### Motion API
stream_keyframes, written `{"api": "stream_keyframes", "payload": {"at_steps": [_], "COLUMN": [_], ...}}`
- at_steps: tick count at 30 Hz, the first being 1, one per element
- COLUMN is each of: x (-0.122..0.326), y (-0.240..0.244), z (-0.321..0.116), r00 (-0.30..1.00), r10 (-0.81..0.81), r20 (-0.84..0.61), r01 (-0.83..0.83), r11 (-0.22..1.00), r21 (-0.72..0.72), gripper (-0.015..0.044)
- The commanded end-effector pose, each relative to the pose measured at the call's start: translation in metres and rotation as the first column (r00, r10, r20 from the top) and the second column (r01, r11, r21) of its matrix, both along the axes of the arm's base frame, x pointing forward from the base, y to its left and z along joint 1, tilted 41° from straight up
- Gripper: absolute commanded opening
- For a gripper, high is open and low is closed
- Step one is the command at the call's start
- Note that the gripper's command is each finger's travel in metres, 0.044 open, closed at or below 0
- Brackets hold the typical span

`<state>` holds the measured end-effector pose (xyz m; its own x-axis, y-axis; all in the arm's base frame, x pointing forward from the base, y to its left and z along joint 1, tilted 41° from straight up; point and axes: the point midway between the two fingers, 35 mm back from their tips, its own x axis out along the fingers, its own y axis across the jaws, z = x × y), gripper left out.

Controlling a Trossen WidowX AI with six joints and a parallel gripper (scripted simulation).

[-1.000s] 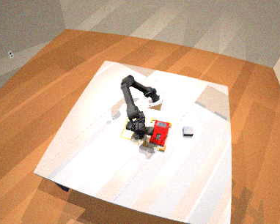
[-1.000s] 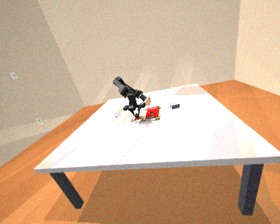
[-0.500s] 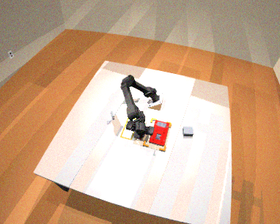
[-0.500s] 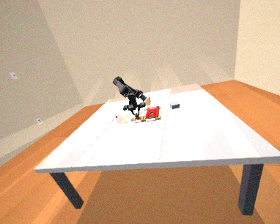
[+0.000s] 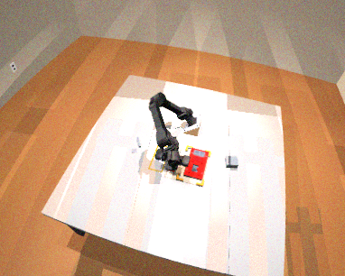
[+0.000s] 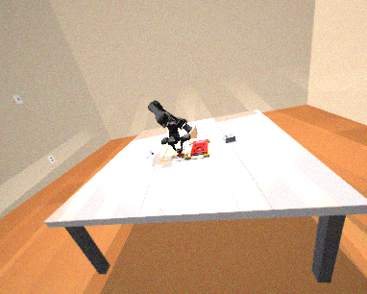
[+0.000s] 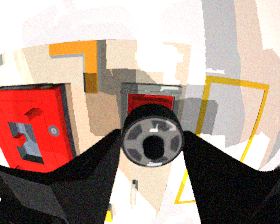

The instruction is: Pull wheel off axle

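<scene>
The dark wheel [image 7: 152,150] with a grey spoked face sits between the fingertips in the wrist view. My gripper [image 7: 152,136] [image 6: 180,151] is shut on it from both sides. Behind the wheel a small red base [image 7: 151,99] in a grey frame shows. The axle cannot be made out apart from the wheel's dark centre, so I cannot tell whether the wheel is still around it. The marked area is a thin yellow outline [image 7: 236,81] [image 5: 156,170], right of the wheel in the wrist view and partly hidden by the arm in the top view.
A red block [image 5: 200,161] [image 7: 41,105] with a recess lies beside the gripper, with orange corner brackets [image 7: 91,62] around it. A small grey box [image 5: 232,161] [image 6: 229,138] stands farther right. A brown piece [image 5: 192,132] [image 6: 194,132] stands farther back, near the arm.
</scene>
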<state>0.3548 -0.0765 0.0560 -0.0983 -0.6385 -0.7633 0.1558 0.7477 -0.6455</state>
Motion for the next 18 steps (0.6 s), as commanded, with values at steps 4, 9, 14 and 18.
{"api": "stream_keyframes", "payload": {"at_steps": [4, 9, 14, 18], "x": [0.0017, 0.0019, 0.0021, 0.0022], "y": [0.0049, 0.0059, 0.007, 0.0079], "z": [0.0044, 0.0056, 0.0068, 0.0078], "r00": [1.0, 1.0, 1.0, 1.0], "r10": [0.005, 0.005, 0.006, 0.006], "r20": [0.006, 0.006, 0.006, 0.006], "r01": [-0.005, -0.005, -0.006, -0.006], "r11": [1.0, 1.0, 1.0, 1.0], "r21": [0.002, 0.001, 0.001, 0.001], "gripper": [0.0, 0.0, 0.0, 0.0]}}
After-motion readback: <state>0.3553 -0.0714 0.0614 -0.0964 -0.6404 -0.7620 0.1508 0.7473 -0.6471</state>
